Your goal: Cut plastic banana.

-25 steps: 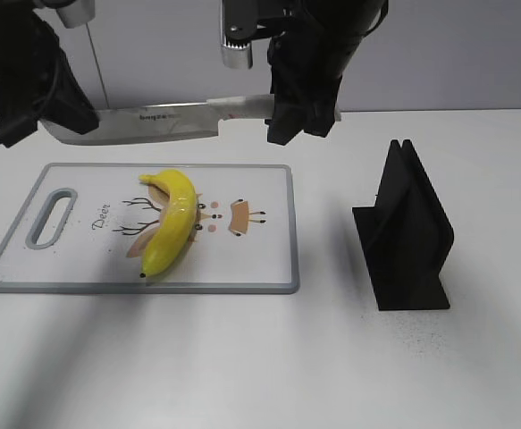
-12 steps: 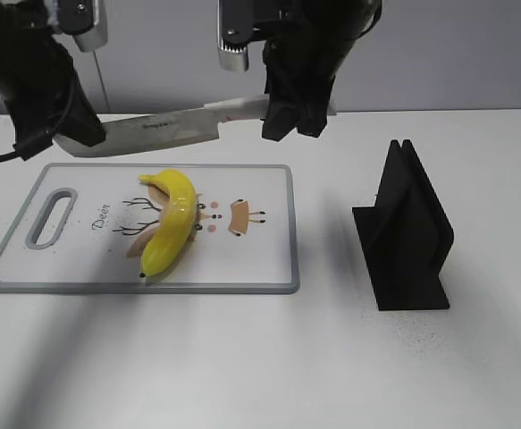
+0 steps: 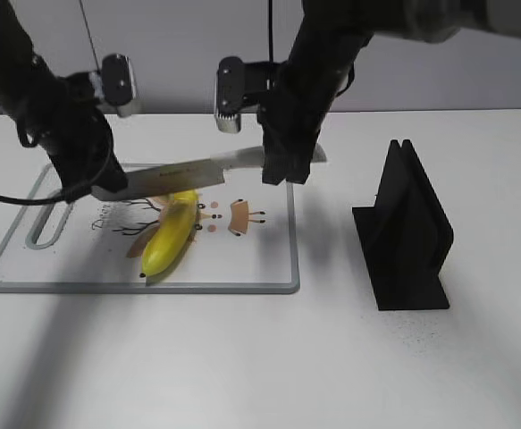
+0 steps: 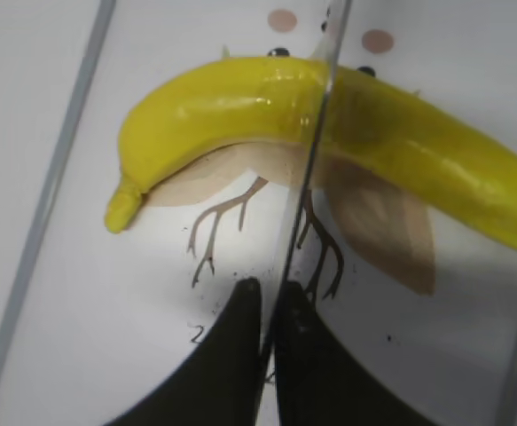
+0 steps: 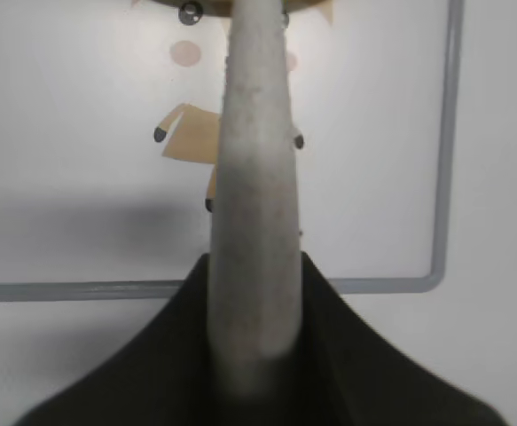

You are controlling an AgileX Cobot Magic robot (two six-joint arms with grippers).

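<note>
Across the banana, knife between both end effectors.

Right gripper clamped on grey knife handle. Below, white cutting board with printed deer.

A white table carries a grey-rimmed board printed with a deer drawing and a handle slot at its left end, and well to its right stands an upright black holder
</note>
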